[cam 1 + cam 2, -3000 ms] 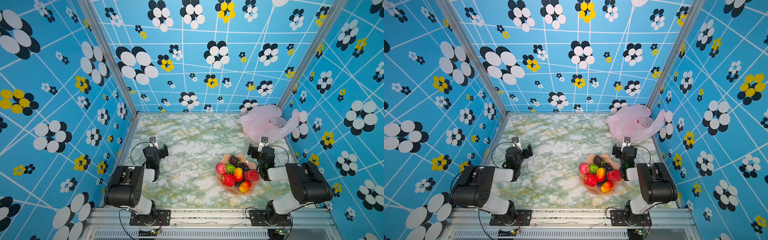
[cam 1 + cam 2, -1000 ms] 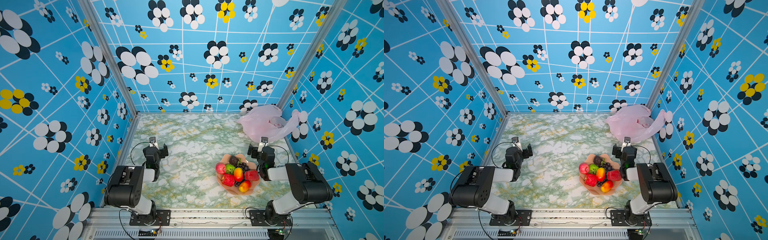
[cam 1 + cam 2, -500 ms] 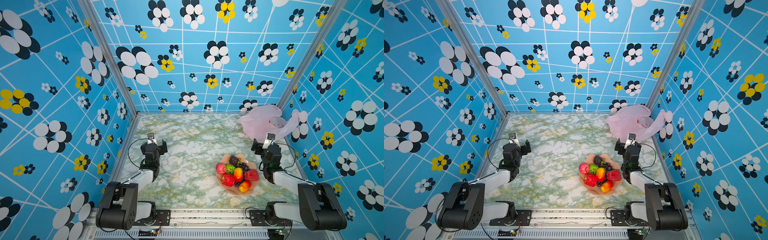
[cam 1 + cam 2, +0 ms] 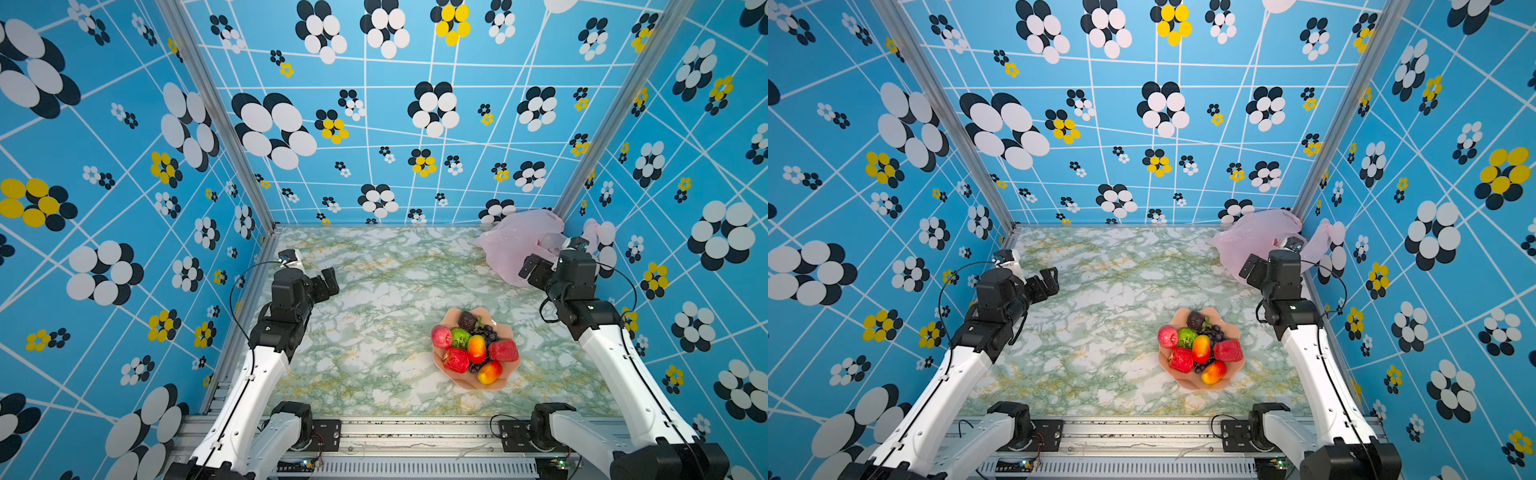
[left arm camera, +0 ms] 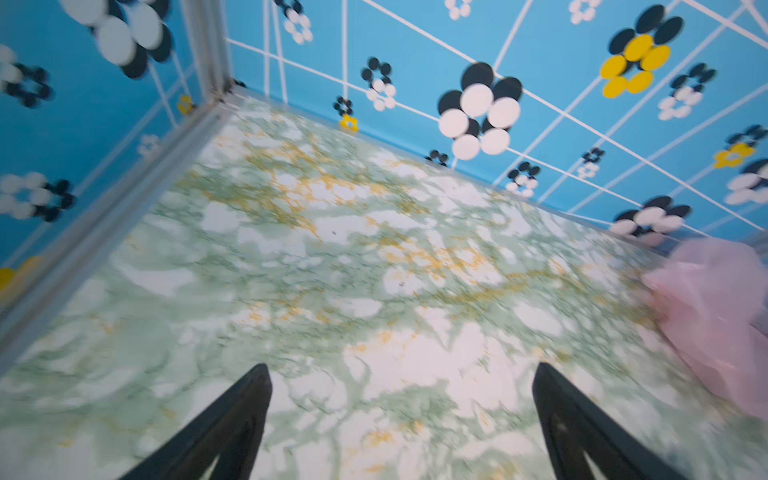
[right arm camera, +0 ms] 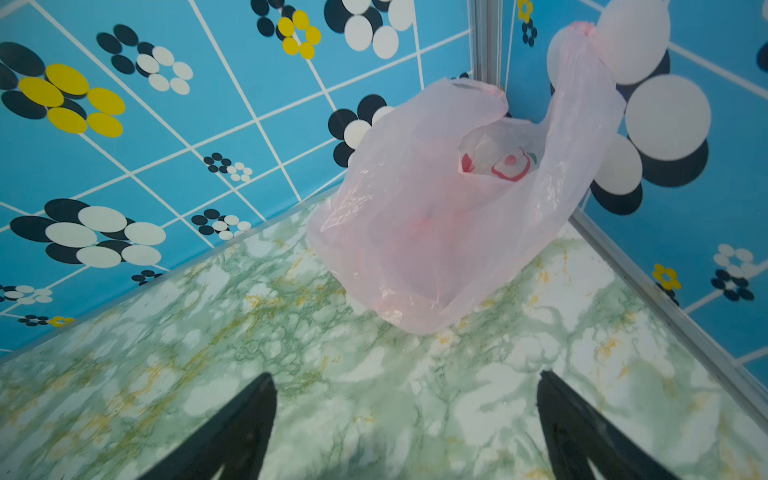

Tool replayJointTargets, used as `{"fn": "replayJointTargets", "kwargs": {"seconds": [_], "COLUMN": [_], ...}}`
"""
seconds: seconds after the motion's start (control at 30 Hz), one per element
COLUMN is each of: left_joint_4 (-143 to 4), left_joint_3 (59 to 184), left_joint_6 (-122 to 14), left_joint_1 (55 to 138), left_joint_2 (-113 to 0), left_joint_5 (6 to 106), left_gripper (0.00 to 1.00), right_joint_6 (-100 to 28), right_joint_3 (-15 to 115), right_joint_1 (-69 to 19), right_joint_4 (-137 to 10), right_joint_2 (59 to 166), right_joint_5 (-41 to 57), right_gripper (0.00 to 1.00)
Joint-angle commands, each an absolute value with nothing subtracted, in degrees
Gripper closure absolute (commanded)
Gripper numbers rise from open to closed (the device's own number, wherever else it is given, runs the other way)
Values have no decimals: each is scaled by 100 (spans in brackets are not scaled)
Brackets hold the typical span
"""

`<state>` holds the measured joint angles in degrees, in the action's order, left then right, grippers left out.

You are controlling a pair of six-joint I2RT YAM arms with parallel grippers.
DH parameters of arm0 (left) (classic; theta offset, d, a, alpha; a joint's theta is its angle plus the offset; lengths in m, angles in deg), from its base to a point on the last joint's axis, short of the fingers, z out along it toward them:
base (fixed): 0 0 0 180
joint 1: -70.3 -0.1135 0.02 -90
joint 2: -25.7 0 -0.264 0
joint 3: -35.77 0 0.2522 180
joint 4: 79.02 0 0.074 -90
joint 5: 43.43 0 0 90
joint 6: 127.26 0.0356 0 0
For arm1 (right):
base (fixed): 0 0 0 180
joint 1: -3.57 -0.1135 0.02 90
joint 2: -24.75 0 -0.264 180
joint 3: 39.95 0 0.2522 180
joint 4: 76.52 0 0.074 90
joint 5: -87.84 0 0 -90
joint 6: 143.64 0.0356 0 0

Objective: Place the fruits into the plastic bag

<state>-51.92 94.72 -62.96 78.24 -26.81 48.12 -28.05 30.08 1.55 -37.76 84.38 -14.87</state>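
The fruits [image 4: 473, 349] [image 4: 1200, 349] are heaped in a peach-pink scalloped bowl [image 4: 505, 384] at the front right of the marble table: strawberries [image 4: 456, 359], an apple [image 4: 441, 336], a green fruit [image 4: 460, 337], mangoes [image 4: 476, 348], grapes [image 4: 486, 333] and a dark brown piece [image 4: 468, 321]. The plastic bag [image 4: 511, 245] [image 4: 1254, 237] [image 6: 436, 232] stands crumpled in the back right corner with one handle against the wall. My right gripper [image 4: 530, 270] [image 6: 405, 374] hangs open and empty just in front of the bag. My left gripper [image 4: 328, 284] [image 5: 400, 366] is open over bare table at the left.
Patterned blue walls close in the table [image 4: 374, 291] on three sides, with metal rails along their feet. The bag [image 5: 715, 316] shows blurred at the edge of the left wrist view. The arm bases sit on the front rail [image 4: 415, 432].
Both arms have unfolded, risen and reached toward the back. The right gripper has come close to the bag. Both grippers stay open; fruits, bowl and bag have not moved.
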Motion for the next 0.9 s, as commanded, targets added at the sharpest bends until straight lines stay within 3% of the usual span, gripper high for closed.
{"fn": "replayJointTargets", "kwargs": {"seconds": [0.0,0.33,0.6,0.87], "left_joint_4": [-4271,-4176,-4251,-4352], "left_joint_3": [9514,9349,9164,9060], "left_joint_6": [-7043,-7727,-7771,-7816], "left_joint_1": [8144,9475,9601,9605], "left_joint_2": [-2612,-2615,-2686,-2798], "left_joint_5": [6122,6581,6591,6580], "left_gripper": [1,1,1,1], "right_joint_6": [-2055,-1418,-1376,-1461], "right_joint_3": [3106,1934,1080,861], "right_joint_1": [225,315,785,857], "right_joint_4": [-1652,-1428,-2459,-3030], "right_joint_2": [8349,7534,7887,8202], "right_joint_5": [-790,570,1823,2295], "right_gripper": [1,1,1,0]}}
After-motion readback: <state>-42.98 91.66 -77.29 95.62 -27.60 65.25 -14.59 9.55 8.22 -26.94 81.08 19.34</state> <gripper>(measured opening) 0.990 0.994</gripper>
